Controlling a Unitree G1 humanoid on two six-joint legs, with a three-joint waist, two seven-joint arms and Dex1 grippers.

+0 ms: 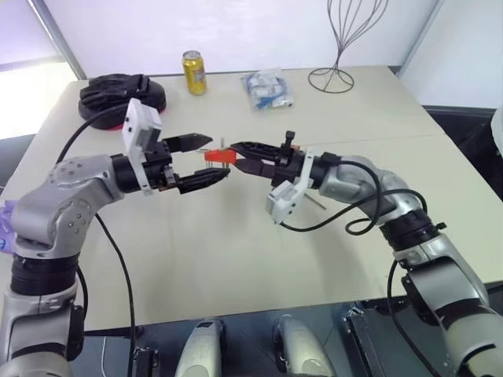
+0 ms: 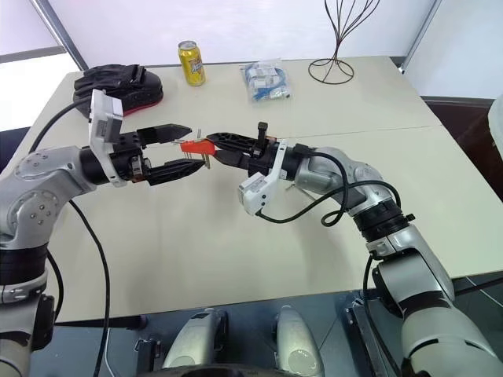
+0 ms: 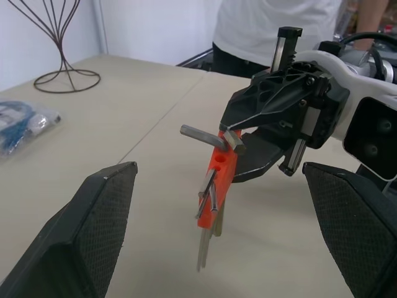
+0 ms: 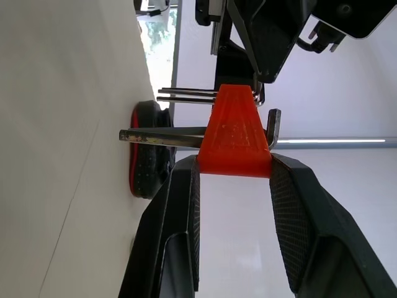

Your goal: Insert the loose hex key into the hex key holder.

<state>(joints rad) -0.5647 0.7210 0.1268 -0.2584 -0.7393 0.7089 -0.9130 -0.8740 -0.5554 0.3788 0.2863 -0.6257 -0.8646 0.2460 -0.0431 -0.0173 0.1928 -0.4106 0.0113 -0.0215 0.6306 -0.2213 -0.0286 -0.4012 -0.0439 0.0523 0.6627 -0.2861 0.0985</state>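
Left eye view, from the left edge: a black and red pad [image 1: 118,96] lies at the upper left of the table [image 1: 236,259], and a yellow can [image 1: 194,72] stands just to the right of it. Below them, left of centre, the left gripper [image 1: 203,161] reaches toward the middle with its two black fingers spread wide and nothing between them. At the centre of the frame, in the gap ahead of those fingers and raised above the table, sits the hex key holder [image 1: 221,156], a small red-orange block. The right gripper [image 1: 237,154], coming in from the right of the frame, pinches this block at its wide end; the right wrist view shows both pads pressed against its sides. Several grey keys hang from the block. The loose hex key lies on the table below the right gripper. One larger L-shaped key passes through the block near the top, its short leg sticking out on one side; the left wrist view shows it just beside the right gripper's fingertips. Farther right along the top of the frame lie a clear bag with blue contents [image 1: 268,89] and a wire stand [image 1: 343,47].
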